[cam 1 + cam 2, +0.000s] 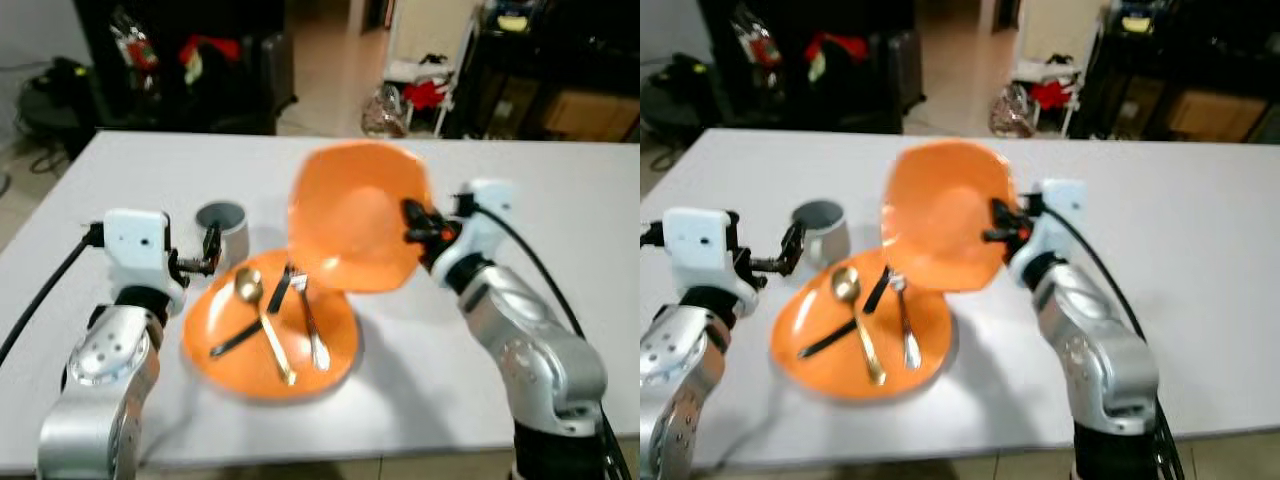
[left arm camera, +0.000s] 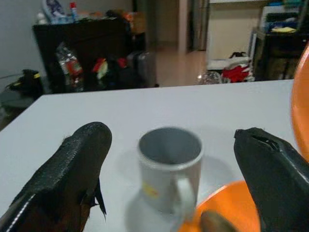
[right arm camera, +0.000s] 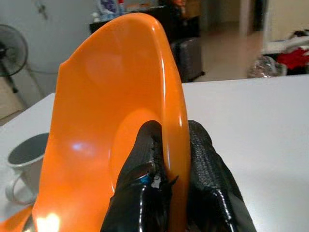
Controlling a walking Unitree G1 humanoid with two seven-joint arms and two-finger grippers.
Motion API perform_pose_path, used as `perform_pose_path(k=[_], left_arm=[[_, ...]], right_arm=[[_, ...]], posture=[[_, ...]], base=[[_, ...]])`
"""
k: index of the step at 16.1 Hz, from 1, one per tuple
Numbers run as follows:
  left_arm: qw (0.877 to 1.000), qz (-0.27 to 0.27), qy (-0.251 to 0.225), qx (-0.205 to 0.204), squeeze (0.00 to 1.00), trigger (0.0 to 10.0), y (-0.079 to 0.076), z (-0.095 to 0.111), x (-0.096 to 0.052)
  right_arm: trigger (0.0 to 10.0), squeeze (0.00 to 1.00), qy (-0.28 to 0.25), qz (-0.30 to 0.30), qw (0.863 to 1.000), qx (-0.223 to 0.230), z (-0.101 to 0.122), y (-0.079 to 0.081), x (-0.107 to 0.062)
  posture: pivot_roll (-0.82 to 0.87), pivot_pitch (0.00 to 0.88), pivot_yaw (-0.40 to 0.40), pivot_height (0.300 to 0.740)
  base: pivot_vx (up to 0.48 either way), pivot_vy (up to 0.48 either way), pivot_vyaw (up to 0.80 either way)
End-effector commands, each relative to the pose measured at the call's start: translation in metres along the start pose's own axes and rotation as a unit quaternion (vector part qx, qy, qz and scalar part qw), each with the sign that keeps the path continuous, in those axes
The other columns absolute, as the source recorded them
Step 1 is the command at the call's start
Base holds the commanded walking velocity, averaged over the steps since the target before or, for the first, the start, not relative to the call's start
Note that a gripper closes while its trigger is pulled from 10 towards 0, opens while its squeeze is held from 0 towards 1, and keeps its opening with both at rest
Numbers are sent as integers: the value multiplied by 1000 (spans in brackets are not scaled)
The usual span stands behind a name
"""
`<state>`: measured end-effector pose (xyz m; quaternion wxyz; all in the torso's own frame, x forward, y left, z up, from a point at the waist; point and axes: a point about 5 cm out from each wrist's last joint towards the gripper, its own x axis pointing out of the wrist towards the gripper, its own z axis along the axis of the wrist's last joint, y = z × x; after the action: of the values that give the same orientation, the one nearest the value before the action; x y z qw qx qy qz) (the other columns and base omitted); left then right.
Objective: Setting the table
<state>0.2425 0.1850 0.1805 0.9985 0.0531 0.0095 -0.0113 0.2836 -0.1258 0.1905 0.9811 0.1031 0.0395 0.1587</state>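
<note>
The right tool [image 1: 415, 225] pinches the rim of an orange bowl [image 1: 350, 215], one black finger inside the rim and one outside, and holds it tipped up on edge above the middle of the white worktop [image 1: 560, 200]. The bowl looks like thin, stiff plastic — probably light, but glossy and likely slippery, so a grip on the rim alone may let it swing or slide; a deeper bite over the rim would likely steady it. Below it and to the left lies an orange plate [image 1: 215, 345] carrying a gold spoon [image 1: 262, 320], a silver fork [image 1: 312, 330] and a black-handled utensil [image 1: 250, 322], all loose and apt to slide if the plate is tilted. The thin flat plate would be best taken by its edge, kept level. Just beyond the plate's far left side stands a grey mug [image 2: 170, 166], rigid and easily held around its body. The left tool [image 1: 205, 255] is spread wide, its fingers [image 2: 72, 169] pointing at the mug — near it, not touching.
</note>
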Motion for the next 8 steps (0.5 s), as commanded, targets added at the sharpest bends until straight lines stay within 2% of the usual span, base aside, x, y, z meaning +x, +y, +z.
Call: perform_pose_path(k=[1,3,4,6,8], left_arm=[[1000,-8,-8,-2,0,10000,-5,3,-1],[1000,-5,-8,0,0,10000,-4,3,-1],[1000,-2,-11,6,0,10000,-2,4,-2],[1000,-8,-8,19,0,10000,0,5,-2],[999,-17,-7,29,0,10000,1,6,-1]], right_arm=[[10000,0,-19,-15,1000,-15,8,-8,-2],[10000,0,-17,-9,1000,-17,8,-7,1],[10000,0,-22,-16,999,22,10,-10,4],[10000,0,-23,-20,999,15,13,-15,7],[10000,0,-12,-33,999,34,13,-23,12]], posture=[[-36,0,-22,740],[-33,0,-24,740],[-32,0,-23,740],[-33,0,-18,740],[-33,0,-12,740]], base=[[390,0,0],[382,0,594],[0,0,0],[0,0,0],[0,0,0]])
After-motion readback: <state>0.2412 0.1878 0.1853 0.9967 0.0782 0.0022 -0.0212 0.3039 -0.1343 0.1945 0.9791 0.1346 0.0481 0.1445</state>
